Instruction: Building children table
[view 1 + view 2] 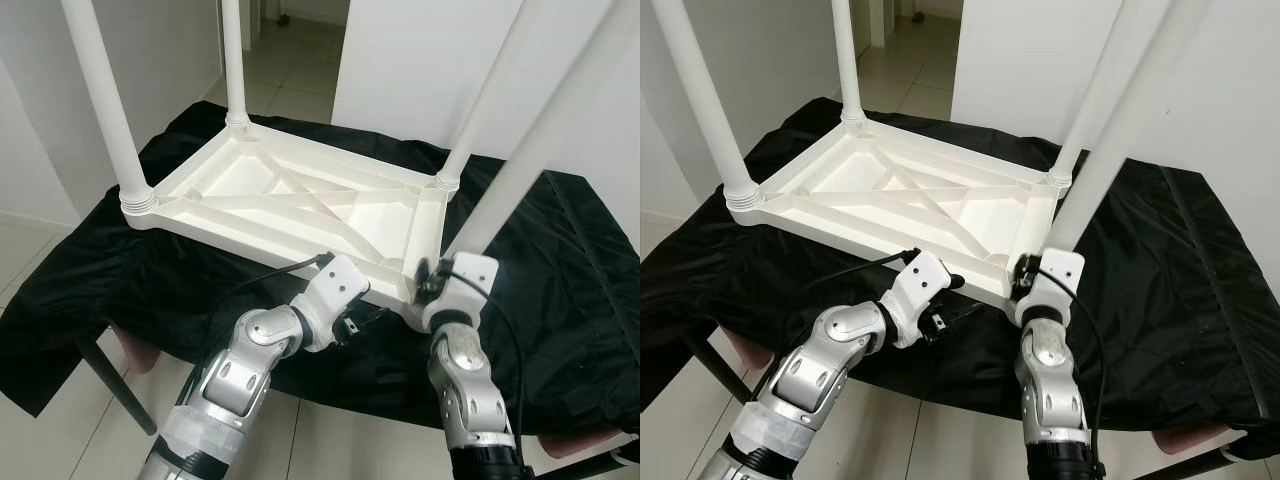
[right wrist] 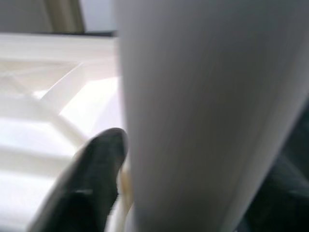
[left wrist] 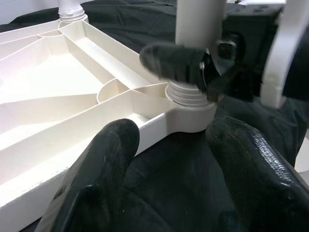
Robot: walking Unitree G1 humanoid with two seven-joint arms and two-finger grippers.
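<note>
Left eye view: white ribbed tabletop [image 1: 300,200] inverted, four legs upright.

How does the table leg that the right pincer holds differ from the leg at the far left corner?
The held leg stands at the near right corner, with the right pincer closed around its base; the far left leg stands free. The held leg leans right in the head view; the far one looks upright. Both are white and sit in corner sockets of the upturned table.

Both arms are silver metal with rounded, jointed segments and white blocky wrist housings. A thin black cable loops along each forearm. The left gripper [image 3: 169,159] has thick, matte black fingers with a faintly textured surface; the right gripper's finger [image 2: 91,179] looks equally black, though blurred.
</note>
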